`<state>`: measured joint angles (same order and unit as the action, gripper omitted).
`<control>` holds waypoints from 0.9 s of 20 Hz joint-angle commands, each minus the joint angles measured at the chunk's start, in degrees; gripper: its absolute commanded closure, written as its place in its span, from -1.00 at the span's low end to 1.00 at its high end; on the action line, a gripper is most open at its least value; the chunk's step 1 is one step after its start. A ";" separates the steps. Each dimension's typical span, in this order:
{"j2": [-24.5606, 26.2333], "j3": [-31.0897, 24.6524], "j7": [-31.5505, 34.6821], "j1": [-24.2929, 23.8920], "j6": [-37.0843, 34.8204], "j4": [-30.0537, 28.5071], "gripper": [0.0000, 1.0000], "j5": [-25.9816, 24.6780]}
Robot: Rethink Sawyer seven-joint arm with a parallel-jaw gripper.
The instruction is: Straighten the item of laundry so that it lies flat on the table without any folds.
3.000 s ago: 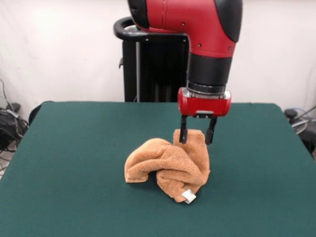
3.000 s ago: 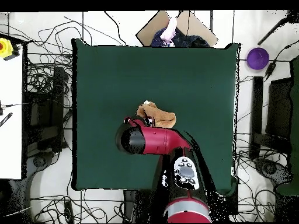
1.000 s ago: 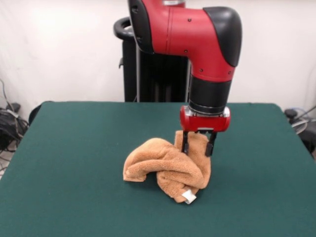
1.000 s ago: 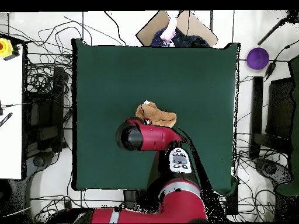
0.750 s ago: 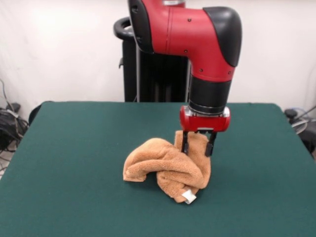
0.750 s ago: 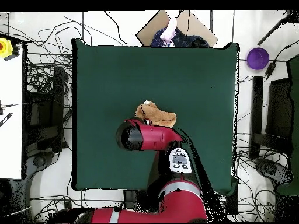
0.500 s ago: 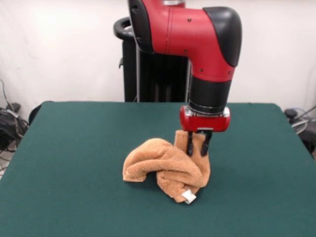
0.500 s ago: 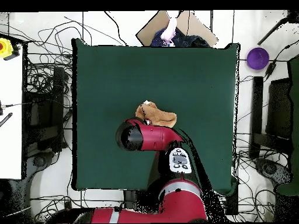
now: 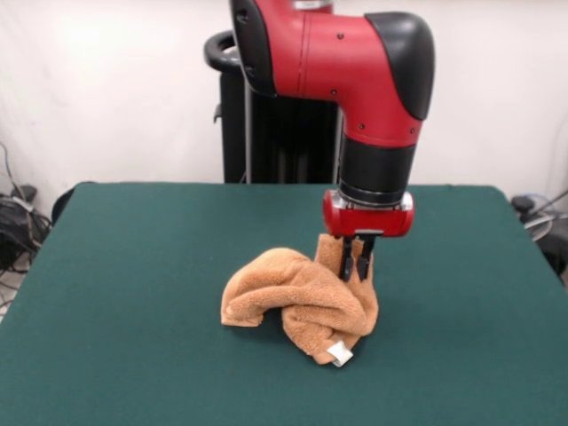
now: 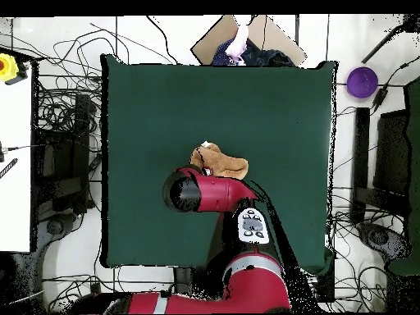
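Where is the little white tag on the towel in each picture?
Front view: the white tag hangs at the towel's lowest corner, nearest the camera.
Overhead view: a pale speck at the towel's top-left may be it; I cannot tell.
Shared landmark: the gripper pinching the towel.

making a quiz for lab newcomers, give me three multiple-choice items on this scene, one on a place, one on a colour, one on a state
1. Where does the small white tag sit in the front view?
A. at the crumpled orange-tan terry towel's lowest, nearest tip
B. on top, under the pincer
C. off on the bare table

2. What colour is the large felt-like table?
A. grey
B. dark green
C. white

3. What state is the red arm's black pincer in?
A. wide open above the towel
B. shut on a raised fold of the towel
C. out of sight

Answers: 1 A, the tag pokes out at the heap's front bottom tip. 2 B, the surface is dark green all round the towel. 3 B, the fingers stand close together with cloth pinched between them.
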<state>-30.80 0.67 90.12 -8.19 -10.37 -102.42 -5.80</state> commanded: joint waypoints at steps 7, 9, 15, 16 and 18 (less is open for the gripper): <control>0.72 -1.71 6.42 0.29 -4.63 1.67 1.00 -0.27; 0.65 -1.82 6.39 0.23 -4.82 1.60 1.00 -0.22; 0.67 -2.12 6.65 -0.06 -3.76 0.83 1.00 -0.35; 0.54 -2.18 6.69 -0.09 -3.78 0.69 1.00 -0.32; -0.39 -2.27 6.77 -0.05 -5.05 0.07 1.00 0.05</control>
<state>-30.81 0.67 90.12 -8.19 -10.37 -102.43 -5.81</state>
